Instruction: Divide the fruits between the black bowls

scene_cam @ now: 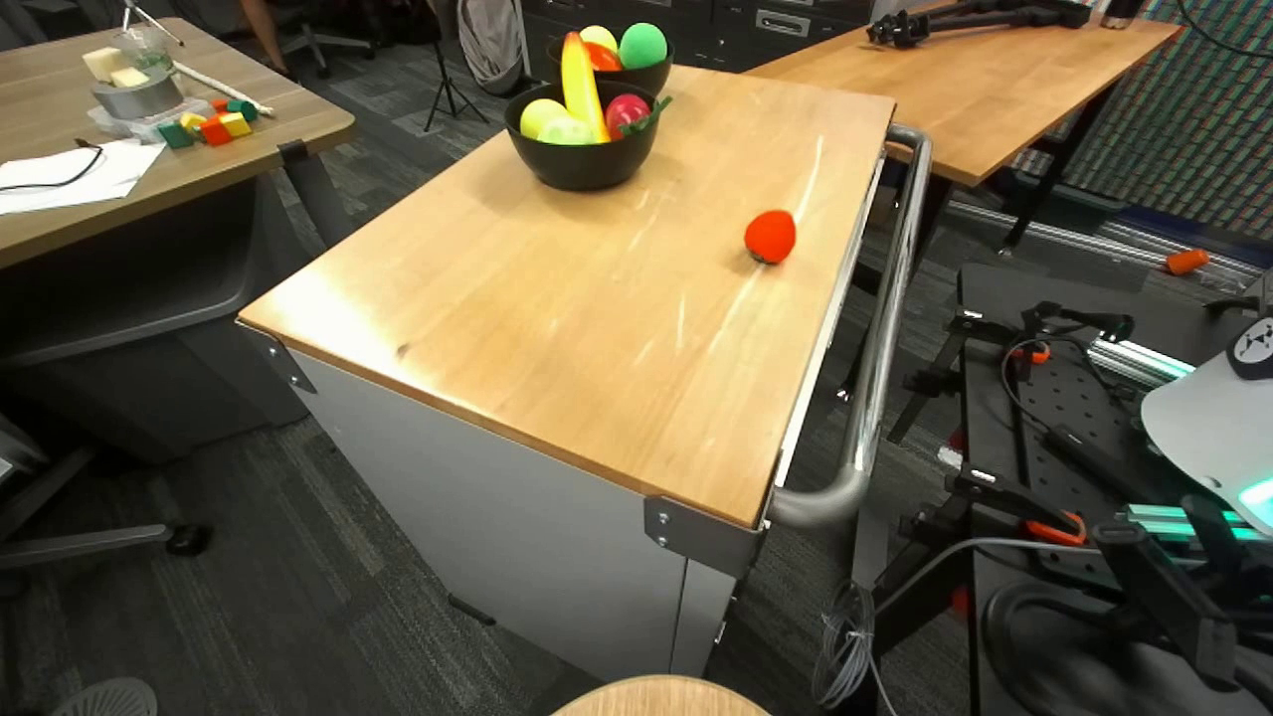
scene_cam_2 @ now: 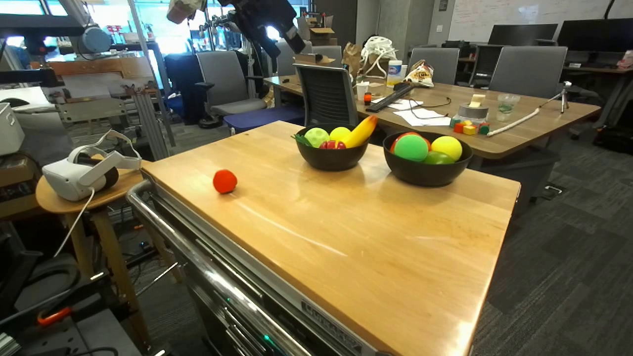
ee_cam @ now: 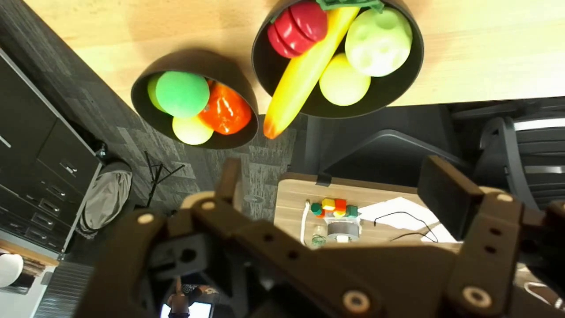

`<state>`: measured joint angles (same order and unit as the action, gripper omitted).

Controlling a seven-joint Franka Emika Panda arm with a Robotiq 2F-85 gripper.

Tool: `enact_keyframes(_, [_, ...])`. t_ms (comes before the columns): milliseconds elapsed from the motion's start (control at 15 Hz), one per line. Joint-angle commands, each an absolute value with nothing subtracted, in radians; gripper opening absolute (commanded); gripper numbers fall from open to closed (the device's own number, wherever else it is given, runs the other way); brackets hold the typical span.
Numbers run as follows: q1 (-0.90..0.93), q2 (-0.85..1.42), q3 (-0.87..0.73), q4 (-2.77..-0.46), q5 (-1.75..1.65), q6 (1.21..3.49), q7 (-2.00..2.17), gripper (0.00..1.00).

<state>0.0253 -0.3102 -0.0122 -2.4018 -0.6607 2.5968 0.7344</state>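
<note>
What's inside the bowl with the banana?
The black bowl holds a banana, red fruit, pale green fruit, yellow fruit and green leaves. Anything underneath them is hidden.

No word or number can be read for certain in any view. In an exterior view, the plate [scene_cam_2: 332, 326] on the front edge of the cart [scene_cam_2: 356, 237] bears letters too blurred to make out, as does the bag [scene_cam_2: 419, 75], while the print on the canister [scene_cam_2: 394, 75] and the writing on the whiteboard [scene_cam_2: 509, 14] are too small or faint. In an exterior view, white marks on a round black badge [scene_cam: 1255, 345] spell nothing legible.
</note>
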Motion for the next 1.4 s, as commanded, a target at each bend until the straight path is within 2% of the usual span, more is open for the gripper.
enact_keyframes(0, [-0.03,-0.321,0.039,-2.413,-0.631,2.605,0.713,1.0])
enact_keyframes(267, [-0.002,-0.3,0.056,-2.488,-0.534,2.472,0.555,1.0])
enact_keyframes(667, [0.107,-0.467,0.043,-2.657,-0.144,2.292,0.129,1.0])
enact_keyframes(733, [0.087,-0.478,0.067,-2.66,-0.156,2.28,0.174,1.0])
enact_keyframes(800, [0.061,-0.394,0.079,-2.626,-0.18,2.325,0.202,1.0])
enact_keyframes(933, [0.065,-0.438,0.085,-2.641,-0.17,2.295,0.195,1.0])
enact_keyframes(1333, [0.042,-0.319,0.069,-2.635,-0.122,2.51,0.232,1.0])
